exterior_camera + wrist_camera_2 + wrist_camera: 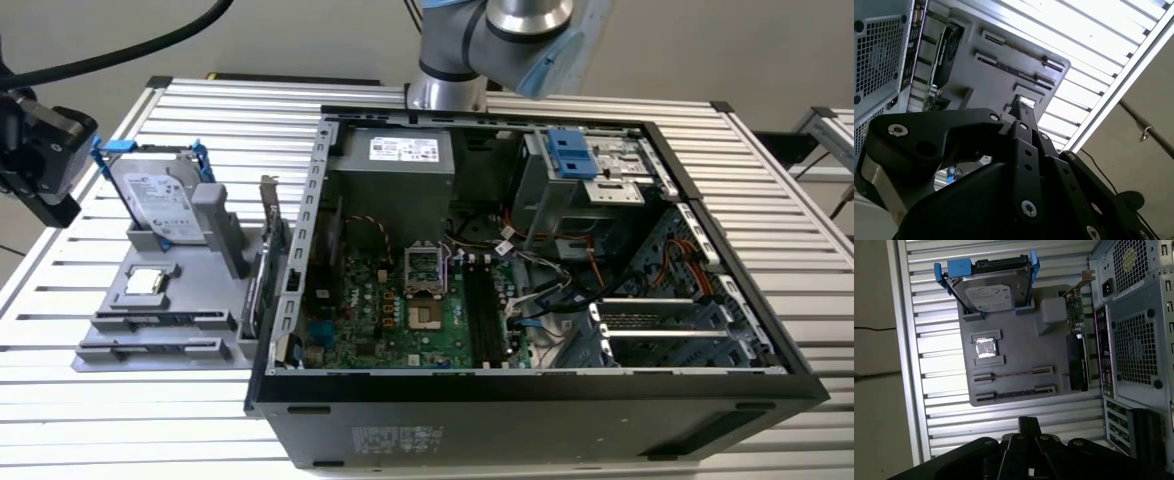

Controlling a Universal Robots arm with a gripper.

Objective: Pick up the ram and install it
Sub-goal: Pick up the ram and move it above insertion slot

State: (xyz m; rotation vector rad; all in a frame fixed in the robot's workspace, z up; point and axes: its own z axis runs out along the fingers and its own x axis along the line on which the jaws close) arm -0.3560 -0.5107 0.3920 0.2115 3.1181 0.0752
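The ram [1011, 374] stands on edge in a slot of the grey holder tray [1019, 345], seen as a thin brownish strip in the first wrist view. My gripper [1029, 424] hovers high above the table, apart from the ram, shut with nothing in it. In the second wrist view its fingertips [1022, 106] meet in front of the tray's slots. In the exterior view the gripper [56, 205] hangs at the exterior view's left, beside the tray [160, 300]. The motherboard's black memory slots [483, 315] lie inside the open computer case [534, 400].
On the tray stand a silver hard drive with blue rails [160, 200], a small square processor chip [144, 283] and an expansion card [274, 260] on edge next to the case wall. Cables and drive bays crowd the case's right half. The slatted table's edge runs close by the gripper.
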